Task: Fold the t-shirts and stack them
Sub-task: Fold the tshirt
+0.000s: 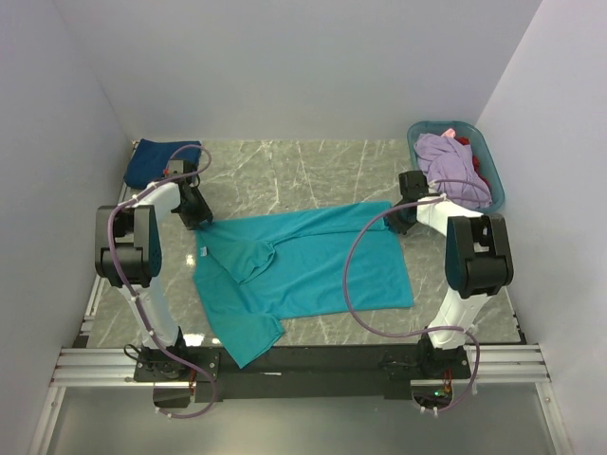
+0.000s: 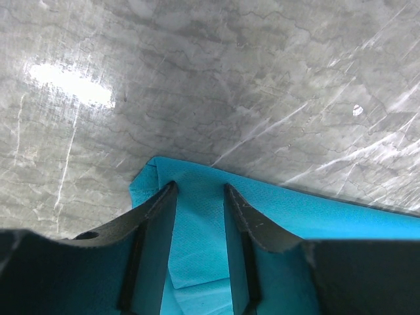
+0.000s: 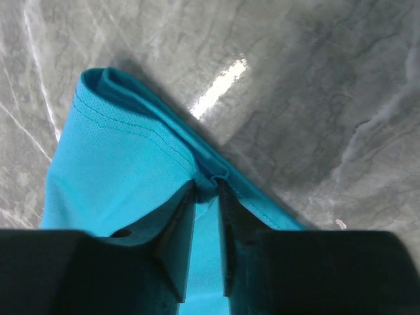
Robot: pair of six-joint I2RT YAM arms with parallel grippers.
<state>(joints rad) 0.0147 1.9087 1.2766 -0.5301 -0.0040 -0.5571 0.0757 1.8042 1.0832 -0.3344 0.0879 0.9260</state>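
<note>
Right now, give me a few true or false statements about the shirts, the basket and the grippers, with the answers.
1. The teal shirt lies spread on the table. True.
2. The navy shirt is in the basket. False: it lies at the table's far left corner.
3. The right gripper pinches the teal shirt's hem. True.
4. The basket is empty. False: it holds a lavender shirt and red cloth.

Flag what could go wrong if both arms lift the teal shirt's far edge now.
The left gripper has its jaws apart around a corner of the teal t-shirt, so that side may not lift. The right gripper pinches only the thin hem edge, which could slip out. The near sleeve lies by the near edge of the table and might drag crooked.
</note>
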